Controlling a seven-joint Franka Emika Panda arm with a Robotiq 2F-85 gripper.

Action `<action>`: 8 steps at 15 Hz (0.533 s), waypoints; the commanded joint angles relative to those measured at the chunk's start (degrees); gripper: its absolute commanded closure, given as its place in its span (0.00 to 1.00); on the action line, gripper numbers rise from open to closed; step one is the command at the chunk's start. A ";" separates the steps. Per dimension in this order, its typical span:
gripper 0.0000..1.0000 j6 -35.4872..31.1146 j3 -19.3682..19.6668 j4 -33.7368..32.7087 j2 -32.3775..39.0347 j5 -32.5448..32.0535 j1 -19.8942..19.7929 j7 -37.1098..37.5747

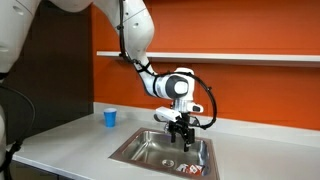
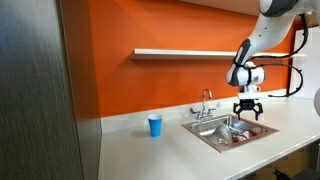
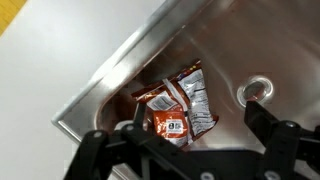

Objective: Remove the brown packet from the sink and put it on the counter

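Observation:
The brown packet (image 3: pixel 176 108) lies flat and crinkled on the floor of the steel sink (image 3: pixel 128 72), near a corner of the basin. It is reddish-brown with whitish patches. My gripper (image 3: pixel 196 115) is open and empty. It hangs well above the packet. In both exterior views the gripper (image 1: pixel 182 132) (image 2: pixel 247 112) points down over the sink (image 1: pixel 140 150) (image 2: pixel 205 133). A reddish patch of the packet (image 1: pixel 196 168) shows in the basin. The grey-white counter (image 1: pixel 70 140) (image 2: pixel 140 150) (image 3: pixel 50 60) surrounds the sink.
A small blue cup (image 1: pixel 110 117) (image 2: pixel 154 125) stands on the counter beside the sink. The chrome tap (image 2: pixel 206 102) rises behind the basin. The drain (image 3: pixel 255 92) lies close to my right finger. A wall shelf (image 2: pixel 180 52) runs above on the orange wall.

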State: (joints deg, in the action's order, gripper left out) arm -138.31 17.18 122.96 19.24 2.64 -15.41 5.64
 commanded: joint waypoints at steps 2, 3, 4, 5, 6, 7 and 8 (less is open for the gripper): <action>0.00 0.99 -1.72 -6.34 6.41 3.49 -3.47 -4.17; 0.00 1.09 -1.96 -7.23 7.56 3.99 -3.88 -4.68; 0.00 1.39 -2.39 -8.19 8.86 4.69 -4.40 -5.53; 0.00 1.29 -2.58 -9.01 10.05 4.92 -4.69 -5.78; 0.00 1.48 -3.02 -9.82 11.28 5.25 -5.04 -6.28; 0.00 1.70 -3.43 -10.54 12.36 5.40 -5.26 -6.75; 0.00 1.84 -3.78 -11.08 13.26 5.36 -5.33 -7.02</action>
State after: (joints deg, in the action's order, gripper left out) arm -138.25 15.54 115.70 29.08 6.93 -18.80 1.06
